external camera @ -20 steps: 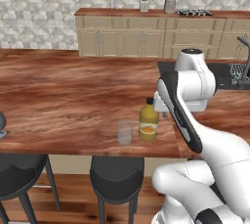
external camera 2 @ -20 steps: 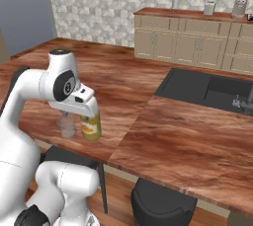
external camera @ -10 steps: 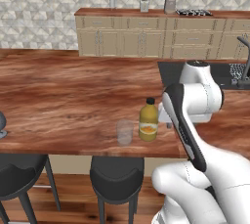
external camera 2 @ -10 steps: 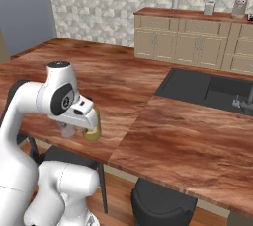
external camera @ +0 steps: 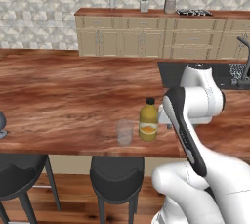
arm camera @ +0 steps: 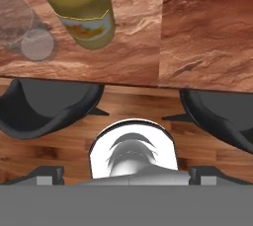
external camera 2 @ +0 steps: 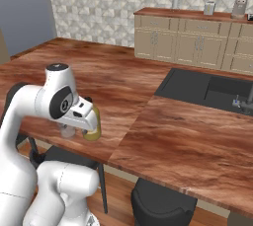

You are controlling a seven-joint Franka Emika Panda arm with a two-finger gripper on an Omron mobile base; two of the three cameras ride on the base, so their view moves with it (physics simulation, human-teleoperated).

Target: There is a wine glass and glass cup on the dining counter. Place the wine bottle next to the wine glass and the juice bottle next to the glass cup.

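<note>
Here stout yellow-orange juice bottle [external camera: 148,126] beside clear cylindrical glass cup [external camera: 124,132], wood-grain dining counter [external camera: 63,100].

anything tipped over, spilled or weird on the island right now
Nothing stands out. The juice bottle stands upright near the front edge of the island, right beside the upright glass cup, with no spill around them. The gripper is open and holds nothing.

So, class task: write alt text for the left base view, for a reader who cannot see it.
A yellow-orange juice bottle stands upright beside a clear glass cup near the front edge of the wood-topped dining counter. The white robot arm rises at right; two dark stools sit below.
</note>
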